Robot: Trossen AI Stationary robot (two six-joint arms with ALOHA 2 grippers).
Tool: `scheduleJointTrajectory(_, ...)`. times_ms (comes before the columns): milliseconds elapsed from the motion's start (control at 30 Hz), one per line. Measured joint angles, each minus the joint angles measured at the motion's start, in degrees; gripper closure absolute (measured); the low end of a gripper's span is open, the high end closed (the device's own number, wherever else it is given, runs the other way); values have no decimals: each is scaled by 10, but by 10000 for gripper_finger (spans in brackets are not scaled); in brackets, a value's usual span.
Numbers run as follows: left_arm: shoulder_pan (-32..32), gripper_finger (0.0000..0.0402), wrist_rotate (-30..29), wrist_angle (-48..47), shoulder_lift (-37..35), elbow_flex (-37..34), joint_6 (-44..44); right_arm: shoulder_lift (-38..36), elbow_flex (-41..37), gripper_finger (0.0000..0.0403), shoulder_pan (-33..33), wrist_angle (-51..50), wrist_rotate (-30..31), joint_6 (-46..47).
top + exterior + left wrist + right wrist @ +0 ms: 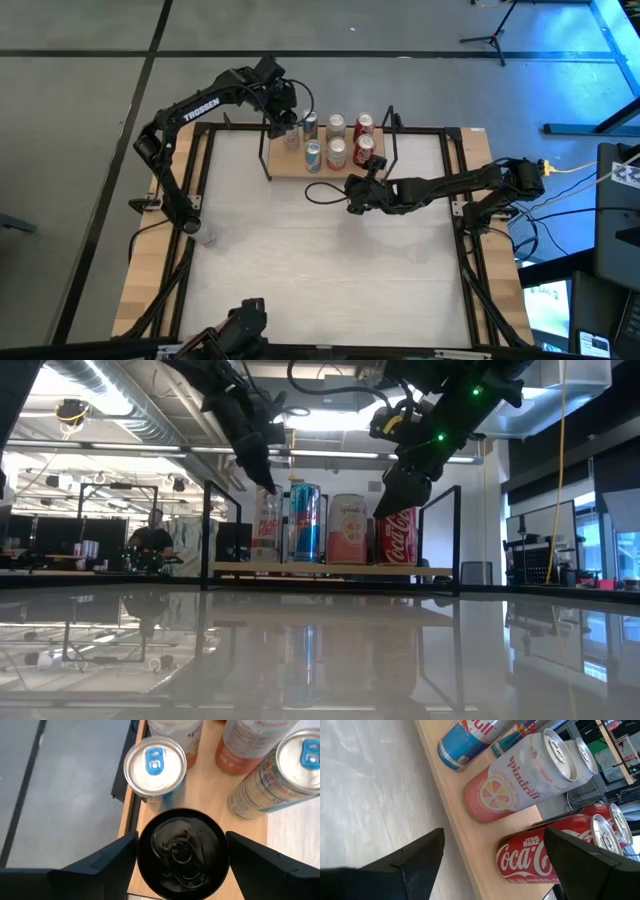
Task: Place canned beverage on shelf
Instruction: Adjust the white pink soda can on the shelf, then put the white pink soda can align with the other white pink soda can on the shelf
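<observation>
1. High view: the shelf [330,165], a light-wood board with black rod uprights, sits at the table's [330,260] far edge and carries a cluster of cans. The left gripper [290,128] hangs over the shelf's left end, above a can [292,137] there. The right gripper [362,180] sits just off the shelf's front edge, near its right end.

2. Low view: a blue can [304,523], a pink Spindrift can [348,529] and a red Coca-Cola can [398,536] stand upright on the shelf [330,569]. The left gripper [262,475] reaches down at the shelf's left end.

3. Left wrist view: the left gripper [182,857] looks down on a black-topped can [183,852] standing on the shelf [210,785]; its fingers [112,862] are closed on either side of the can with no gaps showing, gripping it.

4. Right wrist view: the right gripper [492,865] faces the shelf [455,820], its fingers spread wide and empty, the Coca-Cola can [530,860] ahead.
</observation>
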Motion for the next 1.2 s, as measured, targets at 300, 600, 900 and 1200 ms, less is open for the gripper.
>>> scheduleJointTrajectory(300,-10,119,-68,18,-75,0,-31,0,0,63,0,0,0,0)
scheduleJointTrajectory(600,-45,119,-5,12,-157,1,-95,0,0,63,0,0,0,-1)
scheduleJointTrajectory(900,-144,119,-4,-92,-159,1,-176,0,0,63,7,0,-17,4)
scheduleJointTrajectory(1200,-268,118,-39,-149,-215,-80,-278,0,0,63,83,0,2,40)
